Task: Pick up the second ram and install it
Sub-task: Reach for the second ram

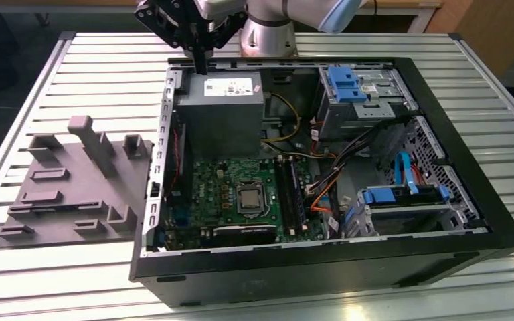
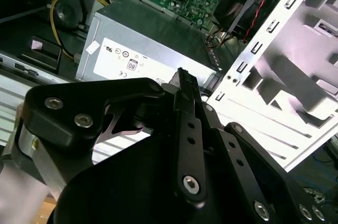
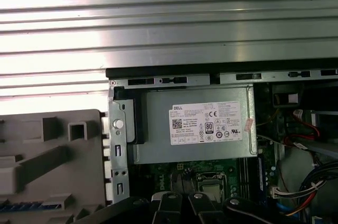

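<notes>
My gripper (image 1: 201, 65) hangs over the far edge of the open computer case (image 1: 471, 221), above the grey power supply (image 1: 221, 107). Its black fingers (image 2: 186, 123) meet at the tip, shut, with nothing visible between them. A narrow flat strip with a row of small bluish chips, which looks like the second ram (image 3: 31, 203), lies in a recess of the grey tray (image 1: 69, 214) on the exterior view's left, well apart from the gripper. Inside the case, the green motherboard (image 1: 212, 187) has long dark memory slots (image 1: 288, 194) beside the silver chip (image 1: 251, 198).
The tray has upright posts (image 1: 92, 144). In the case are blue drive brackets (image 1: 345, 83), orange and blue cables (image 1: 320, 200) and yellow wires (image 1: 284, 110). The case and tray rest on a slatted metal table (image 1: 78, 60).
</notes>
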Robot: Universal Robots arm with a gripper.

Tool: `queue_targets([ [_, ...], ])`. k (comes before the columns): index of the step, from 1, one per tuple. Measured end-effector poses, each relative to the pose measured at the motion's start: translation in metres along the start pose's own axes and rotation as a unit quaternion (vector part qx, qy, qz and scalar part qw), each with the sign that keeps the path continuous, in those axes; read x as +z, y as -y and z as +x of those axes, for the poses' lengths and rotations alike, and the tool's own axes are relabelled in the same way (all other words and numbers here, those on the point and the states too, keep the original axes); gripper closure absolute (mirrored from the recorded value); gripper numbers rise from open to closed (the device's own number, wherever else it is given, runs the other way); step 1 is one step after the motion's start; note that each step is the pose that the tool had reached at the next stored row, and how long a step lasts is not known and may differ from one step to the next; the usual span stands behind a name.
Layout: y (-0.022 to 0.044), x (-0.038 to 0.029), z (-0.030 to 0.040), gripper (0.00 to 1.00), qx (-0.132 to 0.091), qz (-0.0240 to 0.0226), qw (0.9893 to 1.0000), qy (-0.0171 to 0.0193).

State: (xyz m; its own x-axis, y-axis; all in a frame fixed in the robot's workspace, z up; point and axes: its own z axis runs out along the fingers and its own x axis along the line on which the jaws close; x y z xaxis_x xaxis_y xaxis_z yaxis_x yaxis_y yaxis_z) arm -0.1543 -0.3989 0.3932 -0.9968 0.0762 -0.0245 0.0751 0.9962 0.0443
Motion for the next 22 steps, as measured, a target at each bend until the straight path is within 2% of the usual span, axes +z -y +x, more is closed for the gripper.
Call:
queue_targets([
  [22,0.0006,-0.0002,0.0082,0.89,0.000,0.0000,1.0000,0.0000],
])
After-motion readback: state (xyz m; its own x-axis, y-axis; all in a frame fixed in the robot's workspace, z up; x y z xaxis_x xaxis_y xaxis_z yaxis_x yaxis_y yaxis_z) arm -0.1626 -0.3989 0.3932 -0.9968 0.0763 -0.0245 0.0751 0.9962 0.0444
